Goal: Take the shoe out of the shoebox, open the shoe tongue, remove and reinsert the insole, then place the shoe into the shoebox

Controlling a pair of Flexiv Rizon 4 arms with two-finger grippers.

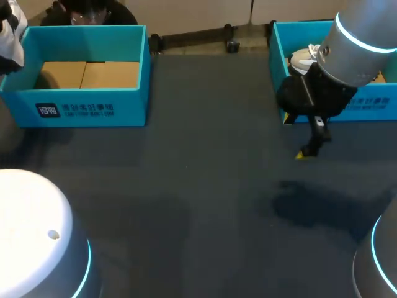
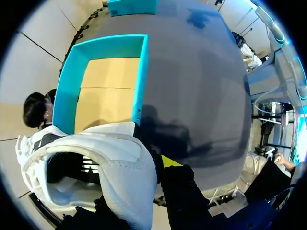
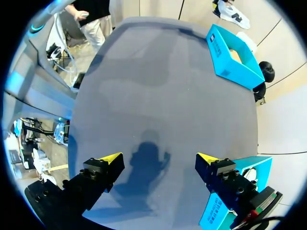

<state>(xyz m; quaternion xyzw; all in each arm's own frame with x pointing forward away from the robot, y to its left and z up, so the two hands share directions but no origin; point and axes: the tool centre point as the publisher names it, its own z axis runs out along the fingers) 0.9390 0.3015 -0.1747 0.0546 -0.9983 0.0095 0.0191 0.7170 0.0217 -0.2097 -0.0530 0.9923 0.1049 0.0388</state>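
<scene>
- Nearest, the left arm shows in the head view only as a broad white dome at the table's near left corner; its gripper cannot be made out there.
- The right arm comes in from the far right; the right gripper hangs over bare dark table; its jaws stand wide apart with nothing between them, and its shadow lies on the cloth below.
- Just beside the right gripper's outer finger is the right shoebox, teal; in the head view this box sits at the table's far right, and a white shape inside it is partly hidden behind the arm, so what it is cannot be told.
- Well apart, at the far left of the table, stands the left shoebox, teal with a bare cardboard floor.
- The left gripper carries the white shoe, clear of the table, just past the left end wall of the left shoebox; one yellow fingertip presses against the shoe's outer side; the other is hidden behind the shoe.
- From the right wrist view the shoe hangs in the air just past the left shoebox.
</scene>
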